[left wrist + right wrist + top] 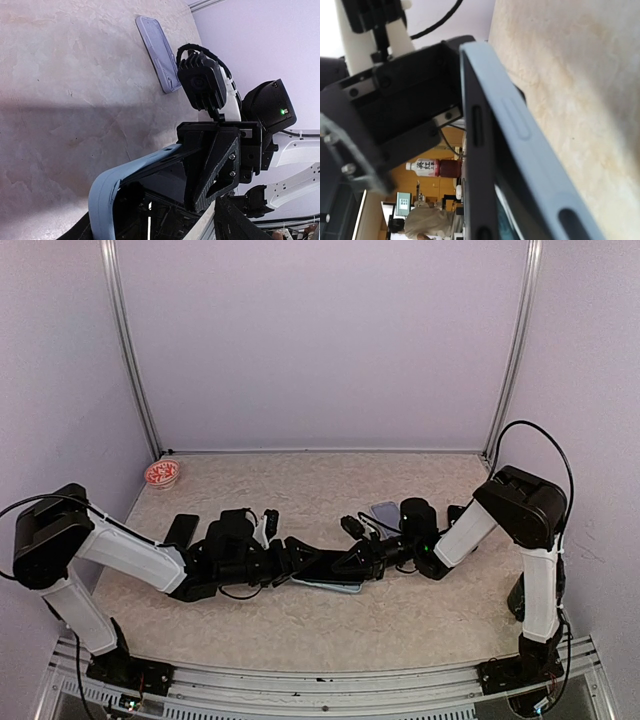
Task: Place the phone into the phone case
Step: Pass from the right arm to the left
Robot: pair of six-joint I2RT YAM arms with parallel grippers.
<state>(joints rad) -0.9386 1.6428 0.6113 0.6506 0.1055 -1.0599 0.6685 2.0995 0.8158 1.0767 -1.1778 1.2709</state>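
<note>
The dark phone (325,567) lies partly in the light blue phone case (332,586), held between both grippers just above the table's middle. My left gripper (296,558) is closing on the case's left end. My right gripper (356,558) is shut on the phone's right end. In the left wrist view the blue case (107,192) curves away from the dark phone (167,180), and the right gripper's black finger (212,165) clamps the far end. In the right wrist view the case's edge (520,135) with button cut-outs runs alongside the phone's edge (476,150), with the left gripper (410,105) behind.
A second, lilac case (385,512) lies on the table behind the right gripper and also shows in the left wrist view (159,52). A flat black object (181,530) lies at the left. A small red and white dish (162,474) sits at the back left corner.
</note>
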